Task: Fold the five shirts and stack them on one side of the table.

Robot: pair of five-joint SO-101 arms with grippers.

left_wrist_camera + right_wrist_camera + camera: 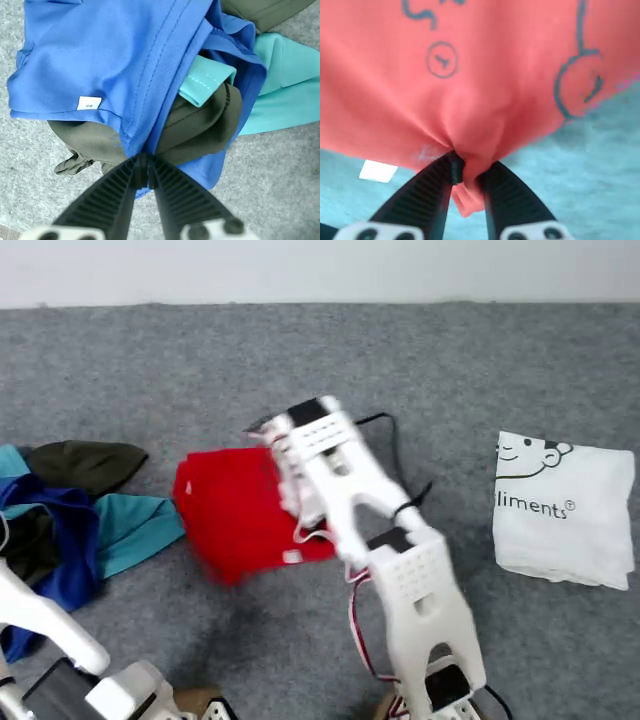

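Red shirt pinched by right claw; left claw hovers shut and empty above the pile; white shirt well apart.

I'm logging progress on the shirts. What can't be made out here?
Pile, high view: overlapping layers and the left edge hide how many shirts it holds.
Red shirt, high view: blurred, its right side covered by the right arm.
Left pincer, left wrist view: its shut, empty fingers hide part of the pile below.

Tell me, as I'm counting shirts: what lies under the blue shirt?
Under the blue shirt, an olive shirt and a teal shirt poke out. How far they run beneath, and whether anything else lies there, the blue cloth hides.
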